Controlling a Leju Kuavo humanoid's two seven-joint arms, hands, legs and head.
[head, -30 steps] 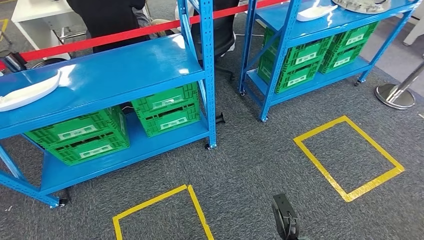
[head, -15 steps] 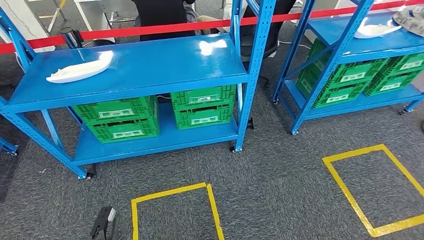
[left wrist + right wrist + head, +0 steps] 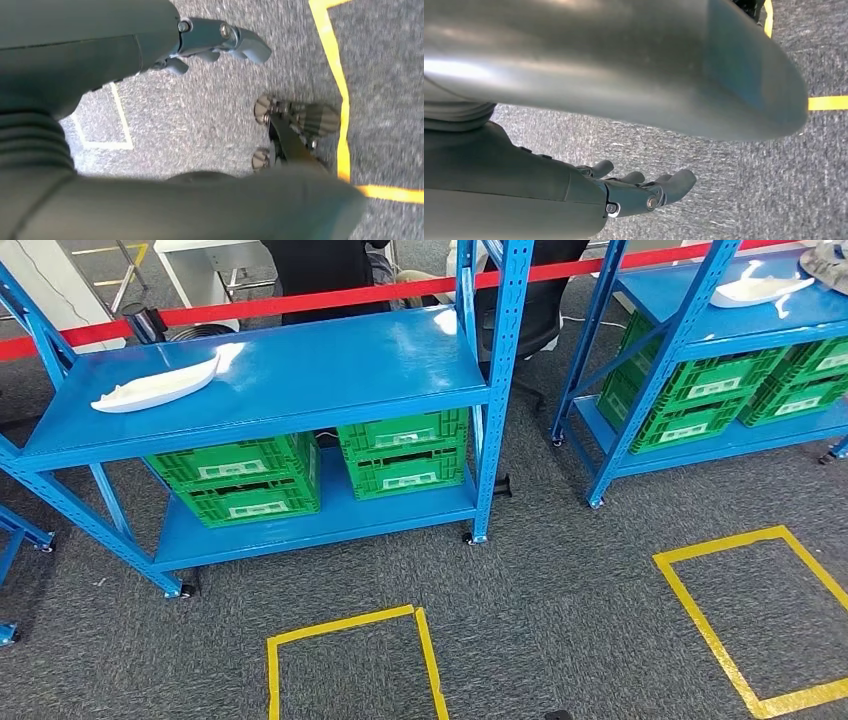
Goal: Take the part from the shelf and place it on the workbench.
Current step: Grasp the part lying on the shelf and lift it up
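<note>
white part waits on the shelf top, both hands hanging empty

the part [image 3: 157,389] is a long, shallow white shell, pointed at one end, lying flat on the top deck of the blue shelf [image 3: 300,370]. taking that shelf as the landmark: the part sits toward the shelf's left end, about midway between its front and back edges and clear of the left rear upright. green crates [image 3: 325,465] stand on the shelf's lower deck, directly under the top deck and well below the part. a yellow floor square [image 3: 350,660] lies on the carpet in front of the shelf, and a red barrier tape [image 3: 300,302] runs behind it.

the left hand [image 3: 215,42] hangs over the carpet with its fingers loosely apart and nothing in them. the right hand [image 3: 644,190] hangs the same way, fingers slightly spread, holding nothing.

by its look the part is a thin moulded piece: probably light, fairly stiff, but smooth and likely to slide on the painted deck. its thin rim and narrow tip look like the weak spots. the broad middle seems the better hold, with fingers under one long edge and the thumb over the top, kept level so it does not tip out. a push before the grip could skate it toward the shelf's back edge.
</note>
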